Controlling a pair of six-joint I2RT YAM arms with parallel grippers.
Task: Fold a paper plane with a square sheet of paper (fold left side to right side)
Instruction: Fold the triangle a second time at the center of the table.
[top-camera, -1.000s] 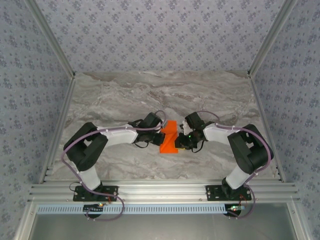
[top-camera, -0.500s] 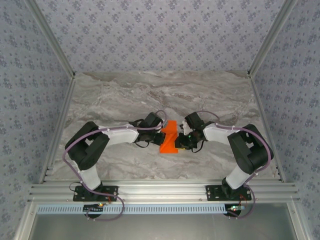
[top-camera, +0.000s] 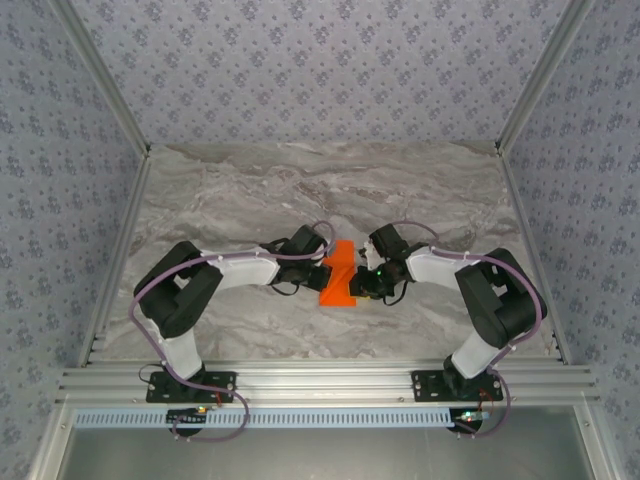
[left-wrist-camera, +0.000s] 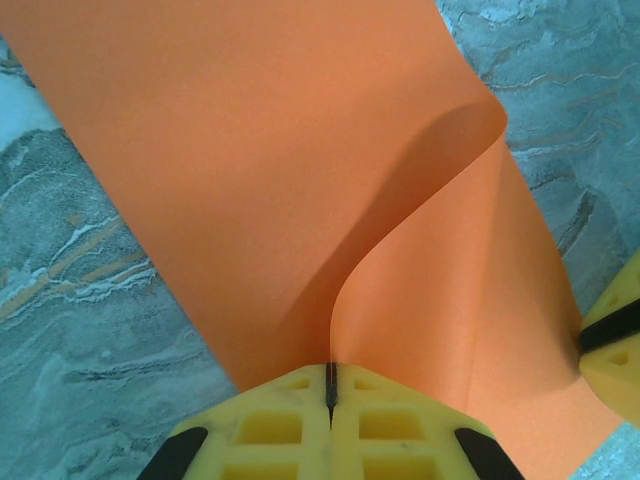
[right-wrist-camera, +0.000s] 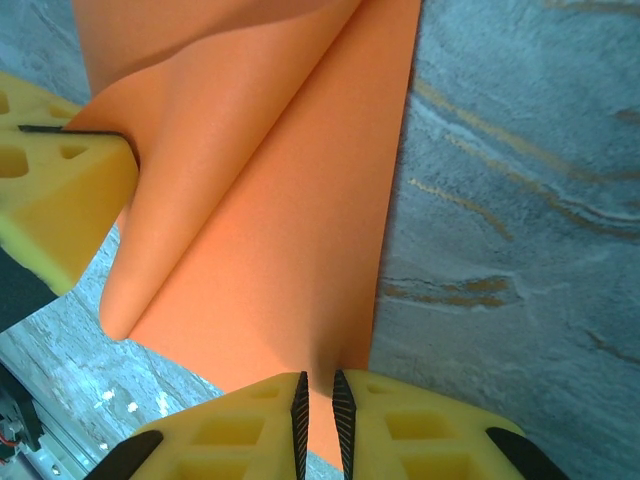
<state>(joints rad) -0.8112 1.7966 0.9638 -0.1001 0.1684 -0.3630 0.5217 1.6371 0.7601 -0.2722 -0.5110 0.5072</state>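
Observation:
The square sheet of paper is bright orange and lies at the table's centre between both grippers, partly folded over. My left gripper is shut on the sheet's lifted edge, and the flap curls over toward the right. My right gripper rests low on the sheet's right side, jaws a narrow slit apart, orange paper showing through the gap, nothing pinched. One of the right gripper's yellow fingers touches the sheet's right edge. The left gripper's finger shows holding the fold.
The marble table stretches bare behind and to both sides of the sheet. Aluminium rails run along the near edge by the arm bases, and patterned walls enclose the left, right and back.
The left arm's elbow has crept slightly to the right. The sheet and both grippers look almost unchanged.

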